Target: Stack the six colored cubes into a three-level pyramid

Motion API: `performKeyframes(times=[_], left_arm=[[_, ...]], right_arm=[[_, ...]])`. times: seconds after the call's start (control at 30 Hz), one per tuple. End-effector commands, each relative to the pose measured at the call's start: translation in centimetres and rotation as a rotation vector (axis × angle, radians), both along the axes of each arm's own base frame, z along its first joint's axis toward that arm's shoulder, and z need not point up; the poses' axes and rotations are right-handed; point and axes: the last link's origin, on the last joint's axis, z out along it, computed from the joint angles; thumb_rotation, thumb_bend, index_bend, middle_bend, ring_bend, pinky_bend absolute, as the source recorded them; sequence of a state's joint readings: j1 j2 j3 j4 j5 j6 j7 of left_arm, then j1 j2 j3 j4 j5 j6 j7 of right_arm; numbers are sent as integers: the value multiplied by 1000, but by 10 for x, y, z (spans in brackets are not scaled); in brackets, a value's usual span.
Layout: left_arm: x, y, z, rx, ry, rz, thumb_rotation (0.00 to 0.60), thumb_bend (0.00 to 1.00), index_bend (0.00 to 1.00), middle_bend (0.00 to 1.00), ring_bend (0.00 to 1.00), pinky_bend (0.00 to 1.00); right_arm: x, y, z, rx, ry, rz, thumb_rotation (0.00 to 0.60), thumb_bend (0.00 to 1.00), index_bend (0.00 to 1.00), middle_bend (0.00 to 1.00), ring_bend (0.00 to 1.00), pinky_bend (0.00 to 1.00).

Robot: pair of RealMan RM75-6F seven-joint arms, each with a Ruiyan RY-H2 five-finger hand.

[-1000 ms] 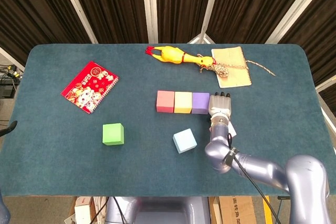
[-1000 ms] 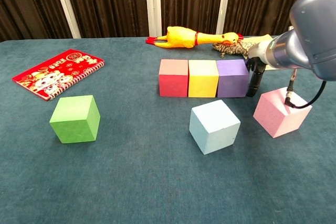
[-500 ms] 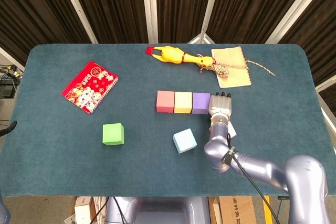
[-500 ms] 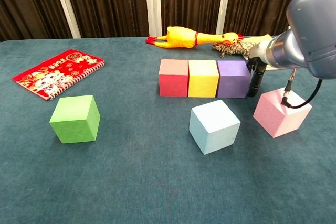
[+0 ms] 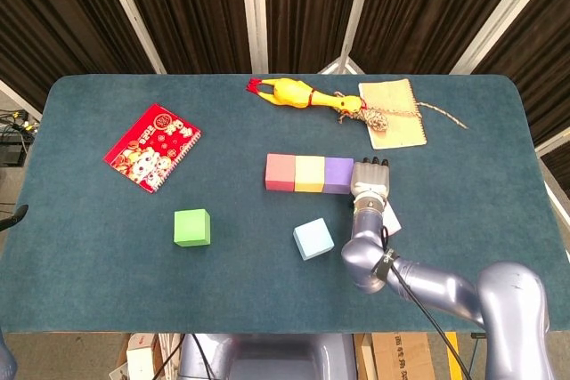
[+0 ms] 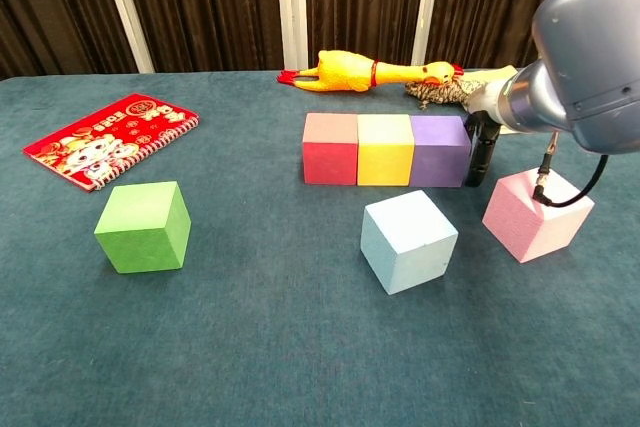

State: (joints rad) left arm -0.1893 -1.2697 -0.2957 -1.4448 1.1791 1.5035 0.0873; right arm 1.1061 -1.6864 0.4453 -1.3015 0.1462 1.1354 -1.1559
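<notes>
Three cubes form a tight row mid-table: red (image 5: 280, 172), yellow (image 5: 310, 173), purple (image 5: 338, 174). My right hand (image 5: 370, 180) lies just right of the purple cube (image 6: 441, 151), fingers straight and touching its right face, holding nothing. In the chest view the right hand (image 6: 482, 152) shows as dark fingers beside that cube. A pink cube (image 6: 535, 213) sits to the front right, mostly hidden under my arm in the head view. The light blue cube (image 5: 313, 238) stands in front of the row and the green cube (image 5: 191, 227) at the front left. My left hand is out of sight but for a dark fingertip at the left edge of the head view.
A yellow rubber chicken (image 5: 303, 95) and a tan notepad (image 5: 392, 113) with a rope toy (image 5: 378, 116) on it lie behind the row. A red spiral notebook (image 5: 152, 147) lies at the left.
My right hand has nudged slightly left against the purple cube, and the row of three has shifted a little left and closed up.
</notes>
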Motion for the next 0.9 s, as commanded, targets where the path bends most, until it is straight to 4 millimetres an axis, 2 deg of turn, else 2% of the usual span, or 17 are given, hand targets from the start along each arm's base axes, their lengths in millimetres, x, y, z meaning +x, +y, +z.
performKeyframes(times=[0.03, 0.43, 0.6, 0.9], left_arm=[[0, 0, 0, 0, 1, 1, 600, 159, 133, 0, 31, 68], [0, 0, 0, 4, 1, 3, 600, 159, 132, 0, 31, 68], [0, 0, 0, 5, 2, 4, 600, 159, 132, 0, 31, 68], [-1, 0, 0, 3, 10, 2, 600, 159, 132, 0, 31, 68]], right_arm=[[-1, -1, 2, -7, 6, -5, 600, 252, 354, 157, 9, 0], [-7, -1, 8, 6, 80, -22, 600, 252, 353, 157, 9, 0], [-6, -1, 13, 4, 92, -31, 600, 252, 317, 157, 9, 0], [-6, -5, 39, -88, 66, -27, 600, 253, 303, 157, 10, 0]])
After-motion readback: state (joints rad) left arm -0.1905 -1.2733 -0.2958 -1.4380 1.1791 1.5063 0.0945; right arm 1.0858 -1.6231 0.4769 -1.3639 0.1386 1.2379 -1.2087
